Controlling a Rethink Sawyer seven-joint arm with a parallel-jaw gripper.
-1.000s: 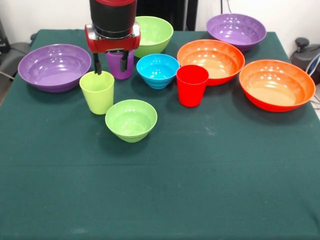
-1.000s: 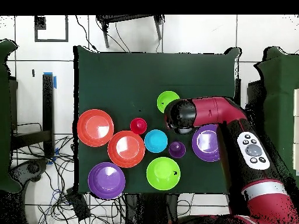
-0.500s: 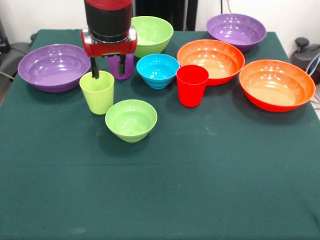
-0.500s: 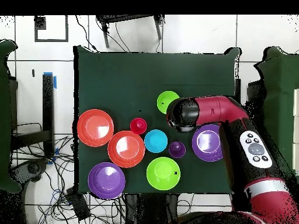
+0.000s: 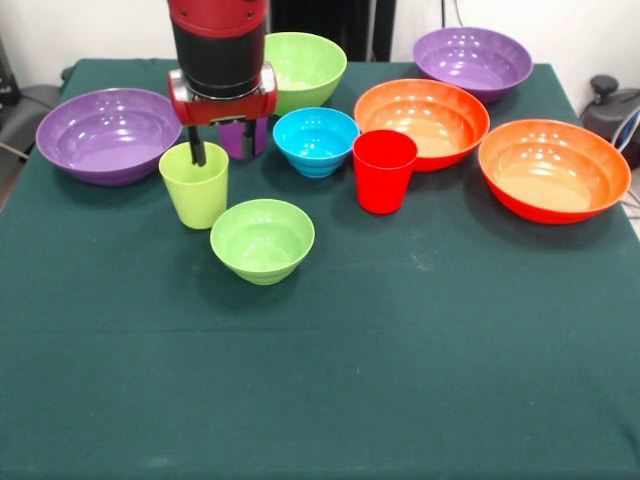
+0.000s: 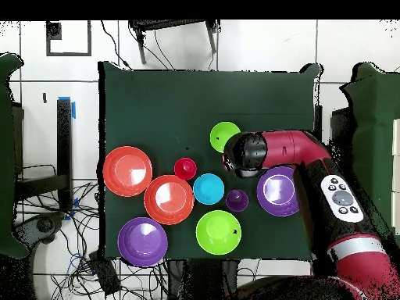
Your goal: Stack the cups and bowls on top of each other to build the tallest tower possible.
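Dark green cloth over the table (image 5: 400, 380), white wall behind it in the front view; white tiled floor and loose black cables around it in the overhead view.

Smooth lime-green plastic cup (image 5: 194, 186) upright, mouth up, long axis vertical, taken here as landmark. In the front view: small ribbed lime-green bowl (image 5: 262, 240) just below and right of it, apart; wide purple ribbed bowl (image 5: 108, 134) to its left; translucent purple tumbler (image 5: 240, 137) just behind, partly hidden by the gripper; small blue ribbed bowl (image 5: 316, 141) and red plastic cup (image 5: 384, 171) further right; medium lime-green bowl (image 5: 303, 70) behind. Nothing stacked.

Red and black arm (image 6: 291, 150) coming down vertically over the cup. Gripper (image 5: 221, 143) spread wide, one finger (image 5: 197, 148) dipping inside the cup's rim at its far side, the other just right of the cup, in front of the purple tumbler; straddling the right wall, not yet closed on it
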